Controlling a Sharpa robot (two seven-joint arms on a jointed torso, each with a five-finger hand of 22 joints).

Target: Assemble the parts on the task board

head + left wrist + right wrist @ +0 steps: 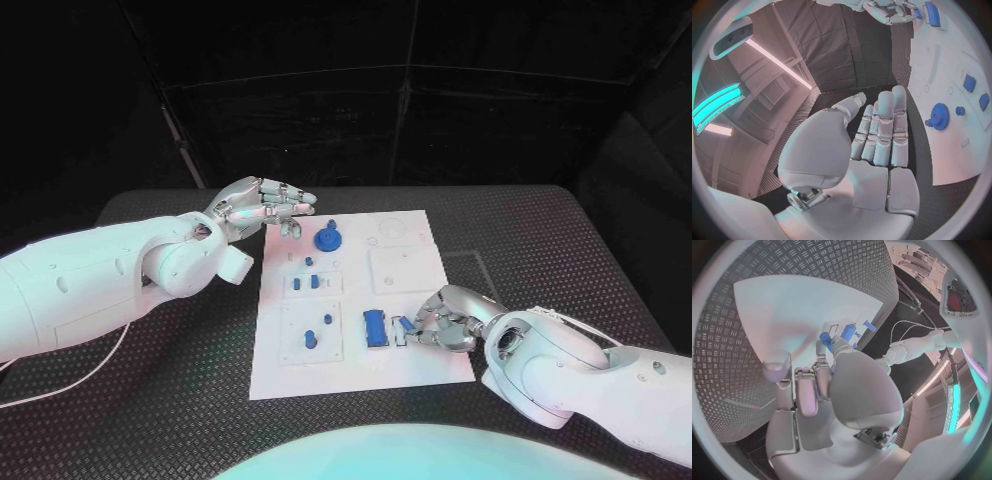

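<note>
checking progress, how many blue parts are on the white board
8 visible: the gear at the far edge, three small pegs mid-left, two pieces near-left, and a block and a small part by the right robot hand, which may hide more.

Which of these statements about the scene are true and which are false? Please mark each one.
1. The task board lies on the black table. True.
2. The left hand holds the blue gear. False: it hovers beside the gear, holding nothing, fingers apart.
3. The right hand is at the board's near right corner, fingertips on a small blue part. True.
4. The long blue block lies off the board. False: it lies on the board, beside the right hand.
</note>
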